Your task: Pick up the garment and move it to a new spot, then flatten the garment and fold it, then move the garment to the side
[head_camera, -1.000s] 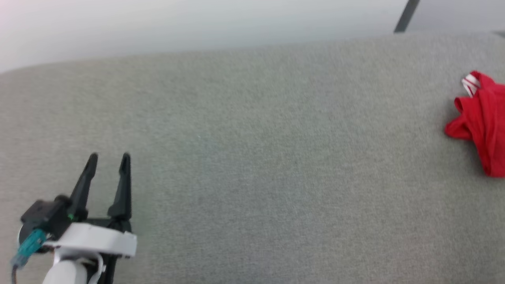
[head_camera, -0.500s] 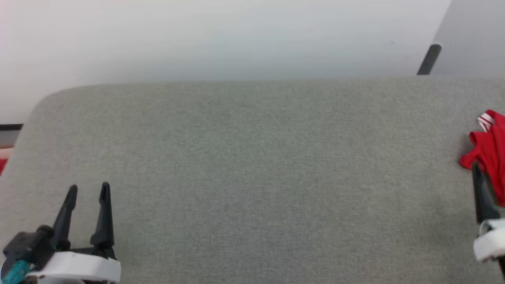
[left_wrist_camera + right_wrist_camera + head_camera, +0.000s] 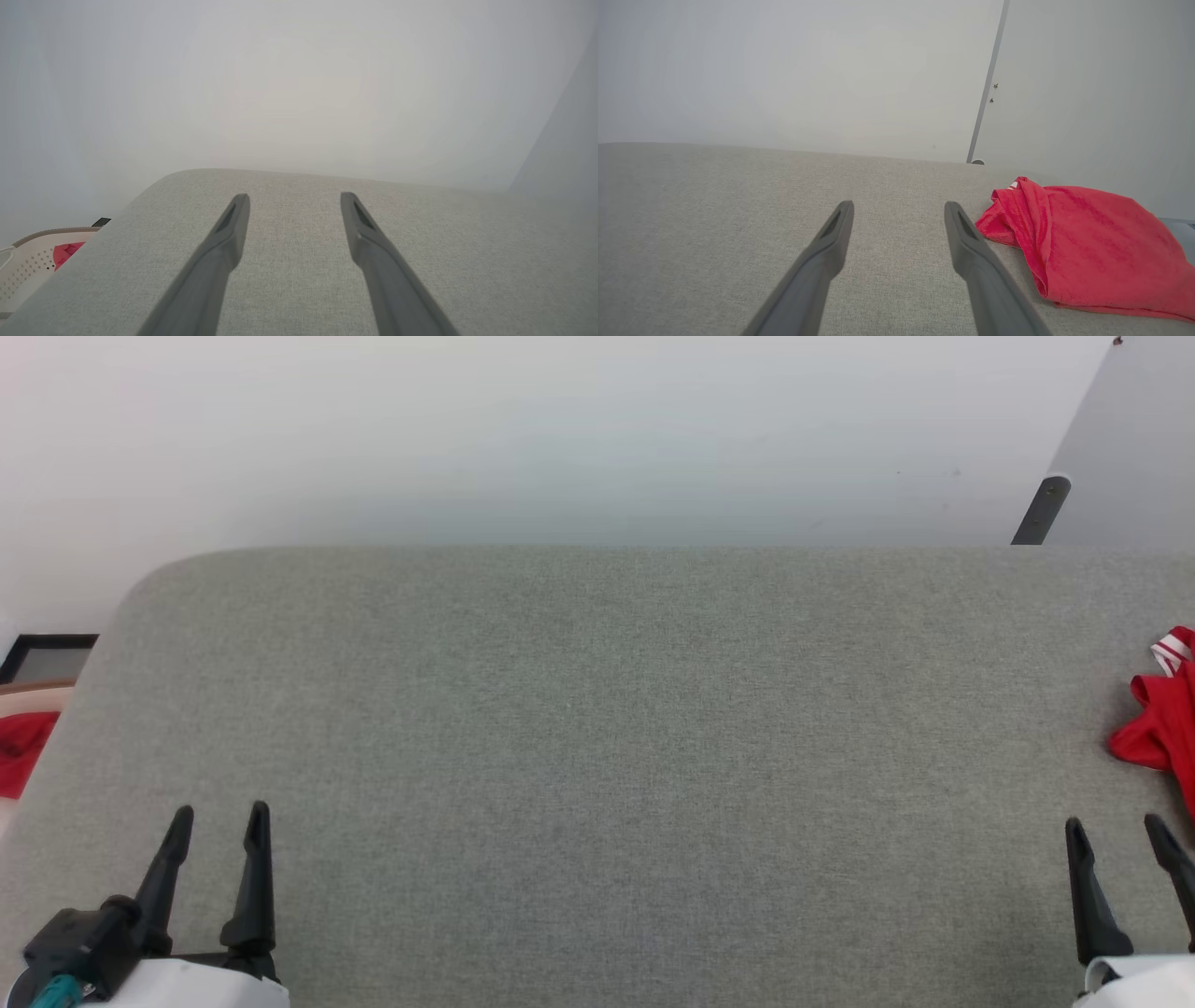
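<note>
Garment (image 3: 1162, 723), a crumpled red shirt with white-and-red striped trim, lies bunched at the right edge of the grey fabric-covered table (image 3: 597, 728). Just beside it, the right gripper (image 3: 1113, 821) has its fingers spread, holding nothing and clear of the cloth. Well apart, at the table's near left, the left gripper (image 3: 221, 810) is likewise spread and empty. Off the table's left edge, a beige perforated laundry basket (image 3: 28, 266) holds a plain red cloth (image 3: 65, 252).

Big grey fabric counter (image 3: 597, 709), rounded corners. Just off its left edge there's a beige perforated basket (image 3: 25, 268) with a plain red cloth (image 3: 65, 252) inside. White wall (image 3: 560, 429) behind it, dark post (image 3: 1041, 511) past its far right end.
</note>
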